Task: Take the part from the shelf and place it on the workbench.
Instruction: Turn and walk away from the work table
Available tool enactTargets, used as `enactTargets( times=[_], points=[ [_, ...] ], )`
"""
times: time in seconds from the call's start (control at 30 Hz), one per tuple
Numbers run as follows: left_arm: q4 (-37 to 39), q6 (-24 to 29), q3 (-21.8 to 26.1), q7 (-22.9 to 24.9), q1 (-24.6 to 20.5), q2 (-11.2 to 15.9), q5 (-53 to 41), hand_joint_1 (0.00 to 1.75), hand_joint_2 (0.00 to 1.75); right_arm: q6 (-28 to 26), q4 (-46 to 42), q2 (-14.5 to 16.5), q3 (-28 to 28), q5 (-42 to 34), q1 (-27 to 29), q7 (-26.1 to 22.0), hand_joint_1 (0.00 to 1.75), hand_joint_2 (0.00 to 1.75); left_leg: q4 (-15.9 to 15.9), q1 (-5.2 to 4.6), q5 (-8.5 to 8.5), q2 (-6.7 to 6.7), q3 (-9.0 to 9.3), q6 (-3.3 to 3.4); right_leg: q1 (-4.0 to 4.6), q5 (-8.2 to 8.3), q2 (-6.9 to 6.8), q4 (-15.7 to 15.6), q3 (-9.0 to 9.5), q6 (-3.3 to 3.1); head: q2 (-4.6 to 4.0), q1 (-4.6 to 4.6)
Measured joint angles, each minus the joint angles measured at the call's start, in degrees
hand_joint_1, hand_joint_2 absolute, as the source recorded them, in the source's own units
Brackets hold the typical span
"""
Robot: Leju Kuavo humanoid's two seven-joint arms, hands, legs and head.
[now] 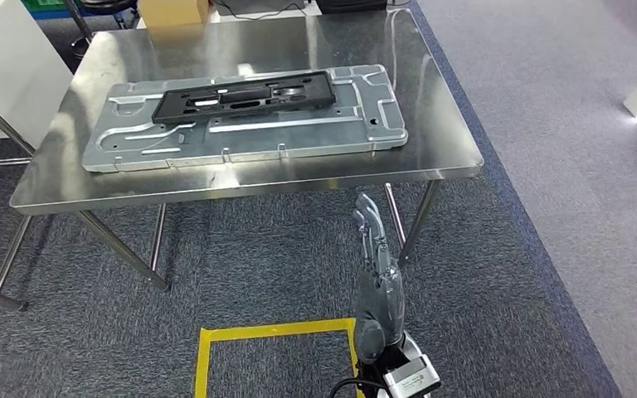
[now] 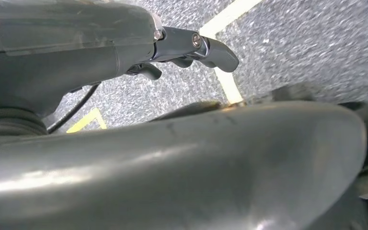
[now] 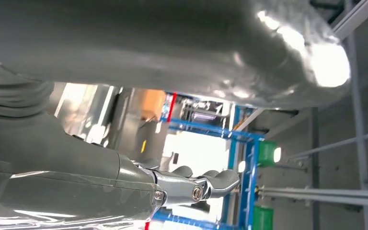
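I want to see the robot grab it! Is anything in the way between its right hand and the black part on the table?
Nothing visible blocks it. The right hand hangs open, low in front of the table, fingers pointing toward it. The black part lies on the silver plate with nothing on top. The hand is below the tabletop's front edge, so it would probably have to rise first.

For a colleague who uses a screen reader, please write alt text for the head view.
A steel workbench holds a long grey metal panel with a black part lying on top of it. In front of the bench, the robot's right hand is raised over grey carpet with its fingers straight and empty, beside a yellow tape outline on the floor.
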Motion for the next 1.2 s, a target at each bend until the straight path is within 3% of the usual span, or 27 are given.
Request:
enactTargets(
  times=[0.03, 0.1, 0.17, 0.23, 0.27, 0.3, 0.37, 0.4, 0.43, 0.47, 0.53, 0.57, 0.63, 0.67, 0.73, 0.8, 0.87, 0.9, 0.93, 0.97, 1.0, 1.07, 1.13, 1.2],
  points=[
    [0.0, 0.0, 0.0, 0.0, -0.1, 0.1, 0.0, 0.0, 0.0, 0.0, -0.4, -0.1, -0.3, 0.2, 0.4, 0.0, 0.0, 0.0, -3.6, -0.26, 1.09, -0.61, 3.0, 0.53, 0.02, 0.65, 0.41, 0.1, -0.77, 0.07, 0.0, 0.0],
    [-0.1, 0.0, 0.0, 0.0, -0.3, 0.3, -0.1, 0.0, 0.0, 0.0, -0.9, -0.2, -0.9, 0.6, 0.9, 0.0, 0.0, 0.0, -11.7, -0.75, 1.02, -1.89, 8.51, 1.39, 0.02, 2.0, 1.16, 0.1, -1.85, 0.43, 0.0, 0.03],
    [-0.1, -0.1, 0.0, -0.1, -0.4, 0.4, -0.2, 0.0, 0.0, -0.1, -1.1, -0.3, -1.4, 0.8, 1.3, 0.1, 0.0, 0.0, -15.4, -1.14, 0.43, -2.24, 10.29, 1.83, -0.14, 3.44, 1.71, -0.3, -2.28, 1.05, 0.0, -0.07],
    [-0.1, -0.1, 0.0, -0.1, -0.5, 0.4, -0.2, 0.0, 0.0, -0.1, -1.0, -0.4, -1.9, 0.9, 2.0, 0.2, 0.0, 0.0, -16.1, -0.94, 1.76, -1.49, 9.7, 2.31, -0.14, 4.04, 1.9, -0.7, -2.59, 1.7, 0.0, -0.21],
    [-0.1, 0.0, 0.0, -0.1, -0.5, 0.4, -0.2, 0.0, 0.0, 0.0, -1.0, -0.5, -2.2, 0.9, 2.2, 0.2, 0.0, 0.0, -16.5, -0.79, 2.59, -0.97, 9.29, 2.7, -0.11, 2.79, 1.54, 0.1, -2.97, 1.96, 0.0, -0.15],
    [-0.1, 0.0, 0.0, 0.0, -0.5, 0.4, -0.2, 0.0, 0.0, 0.1, -0.9, -0.7, -2.4, 0.9, 2.4, 0.2, 0.0, 0.0, -16.8, -0.65, 3.43, -0.36, 8.71, 3.02, -0.15, 0.3, 0.99, 2.0, -3.6, 2.22, 0.0, -0.05],
    [-0.1, 0.0, 0.0, 0.0, -0.4, 0.4, -0.2, 0.0, 0.0, 0.3, -0.5, -0.9, -2.8, 0.8, 2.6, 0.3, 0.0, 0.0, -16.6, -0.78, 4.76, 0.75, 7.09, 3.35, -0.6, -5.94, -0.16, 8.9, -5.13, 2.76, 0.0, 0.11],
    [-0.1, 0.0, 0.0, 0.0, -0.4, 0.4, -0.2, 0.0, 0.0, 0.3, -0.4, -1.0, -2.9, 0.8, 2.7, 0.3, 0.0, 0.0, -16.4, -0.8, 5.35, 1.31, 6.13, 3.26, -0.89, -7.61, -0.42, 12.5, -5.64, 3.06, 0.0, 0.11],
    [-0.1, 0.0, 0.0, 0.0, -0.4, 0.4, -0.2, 0.0, 0.0, 0.3, -0.2, -1.1, -3.0, 0.7, 2.9, 0.3, 0.0, 0.0, -16.1, -0.79, 5.91, 1.85, 5.13, 3.13, -1.2, -7.69, -0.6, 15.0, -5.63, 3.35, 0.0, 0.13],
    [-0.1, 0.0, 0.0, 0.0, -0.4, 0.4, -0.2, 0.0, 0.0, 0.3, -0.1, -1.2, -3.1, 0.7, 2.9, 0.3, 0.0, 0.0, -15.8, -0.76, 6.41, 2.41, 4.01, 2.93, -1.52, -6.5, -0.79, 15.8, -4.82, 3.63, 0.0, 0.13],
    [-0.1, 0.0, 0.0, 0.0, -0.4, 0.4, -0.2, 0.0, 0.0, 0.3, 0.1, -1.4, -3.2, 0.7, 3.0, 0.3, 0.0, 0.0, -14.7, -0.68, 7.23, 3.32, 1.83, 2.43, -2.1, -3.68, -1.65, 12.1, -0.42, 4.12, 0.0, 0.11],
    [-0.1, 0.0, 0.0, 0.0, -0.5, 0.4, -0.2, 0.0, 0.0, 0.3, 0.2, -1.4, -3.2, 0.7, 3.0, 0.3, 0.0, 0.0, -14.0, -0.69, 7.51, 3.69, 0.88, 2.12, -2.12, -3.74, -2.38, 8.3, 2.75, 4.27, 0.0, 0.12],
    [-0.1, 0.1, 0.0, 0.0, -0.5, 0.4, -0.2, 0.0, 0.0, 0.3, 0.2, -1.4, -3.3, 0.7, 2.9, 0.3, 0.0, 0.0, -13.0, -0.69, 8.1, 4.24, -0.31, 1.39, -1.78, -5.85, -3.34, 1.7, 7.31, 3.9, 0.0, 0.04],
    [-0.1, 0.1, 0.0, 0.0, -0.5, 0.4, -0.2, 0.0, 0.0, 0.3, 0.2, -1.4, -3.3, 0.7, 2.9, 0.2, 0.0, 0.0, -12.8, -0.57, 8.5, 4.54, -0.7, 0.99, -1.4, -6.63, -3.29, 0.0, 8.01, 3.49, 0.0, 0.0],
    [-0.1, 0.3, 0.0, 0.0, -0.5, 0.4, -0.4, 0.0, 0.0, 0.3, 0.5, -1.5, -3.4, 0.7, 3.0, 0.2, 0.0, 0.0, -12.6, -0.16, 8.92, 4.58, -1.21, 0.14, -1.13, -6.2, -2.75, -0.7, 7.46, 2.43, 0.0, -0.04],
    [-0.1, 0.4, 0.0, -0.1, -0.4, 0.3, -0.7, 0.0, 0.0, 0.3, 0.9, -1.6, -3.4, 0.4, 3.1, 0.2, 0.0, 0.0, -10.3, 0.2, 6.1, 2.84, -2.23, -0.49, -1.11, -5.09, -2.27, -0.8, 6.49, 1.34, 0.0, -0.09],
    [-0.1, 0.6, -0.1, -0.1, -0.1, 0.3, -1.0, 0.0, 0.0, 0.3, 1.5, -1.6, -3.5, -0.1, 3.0, 0.3, 0.0, 0.0, -4.1, 0.29, 0.6, 0.81, -3.97, -0.74, -0.9, -3.95, -1.66, -0.9, 5.19, 0.65, 0.0, -0.13],
    [-0.1, 0.6, -0.1, -0.1, 0.0, 0.3, -1.1, 0.0, 0.0, 0.3, 1.8, -1.6, -3.6, -0.4, 3.1, 0.4, 0.0, 0.0, -0.6, 0.29, -1.38, 0.44, -4.71, -0.71, -0.72, -3.36, -1.3, -0.8, 4.47, 0.46, 0.0, -0.13],
    [-0.1, 0.7, -0.1, -0.1, 0.1, 0.3, -1.2, 0.0, 0.0, 0.5, 2.3, -1.6, -3.7, -0.7, 3.1, 0.5, 0.0, 0.0, 2.0, 0.28, -2.1, 0.3, -4.96, -0.61, -0.54, -2.76, -0.89, -0.8, 3.72, 0.4, -0.01, -0.13],
    [-0.1, 0.7, -0.1, -0.1, 0.1, 0.3, -1.2, 0.0, 0.0, 0.7, 2.8, -1.6, -3.8, -1.2, 3.1, 0.8, 0.0, 0.0, 2.8, 0.27, -1.54, 0.25, -4.41, -0.44, -0.39, -2.16, -0.5, -0.8, 2.96, 0.38, -0.01, -0.14],
    [-0.1, 0.7, -0.1, 0.0, 0.1, 0.3, -1.2, 0.0, 0.0, 1.2, 3.4, -1.6, -4.1, -1.7, 3.1, 1.3, 0.0, 0.0, 1.7, 0.25, -0.12, 0.2, -2.91, -0.19, -0.28, -1.6, -0.12, -0.7, 2.25, 0.42, -0.01, -0.14],
    [-0.1, 0.9, -0.1, 0.1, 0.0, 0.3, -1.2, 0.0, 0.0, 2.4, 4.8, -1.6, -4.9, -2.9, 3.0, 2.2, 0.0, 0.0, -5.7, 0.1, 2.23, -0.52, 2.58, 0.53, -0.14, -0.59, 0.57, -0.6, 1.15, 0.66, 0.0, -0.15],
    [-0.1, 1.0, -0.1, 0.2, -0.1, 0.3, -1.3, 0.0, 0.0, 3.3, 6.1, -1.5, -5.7, -3.7, 2.7, 2.5, 0.0, 0.0, -12.9, -0.17, 2.05, -1.37, 7.2, 1.16, -0.09, 0.26, 0.9, -0.6, 0.58, 1.13, 0.0, -0.13],
    [-0.1, 1.1, -0.1, 0.4, -0.2, 0.3, -1.4, 0.0, 0.0, 3.7, 7.4, -1.4, -6.5, -4.0, 2.4, 2.8, 0.0, 0.0, -15.2, -0.48, 1.69, -1.51, 8.22, 1.63, -0.21, 1.0, 1.01, -0.7, 0.41, 1.79, 0.0, -0.13]
  ],
)
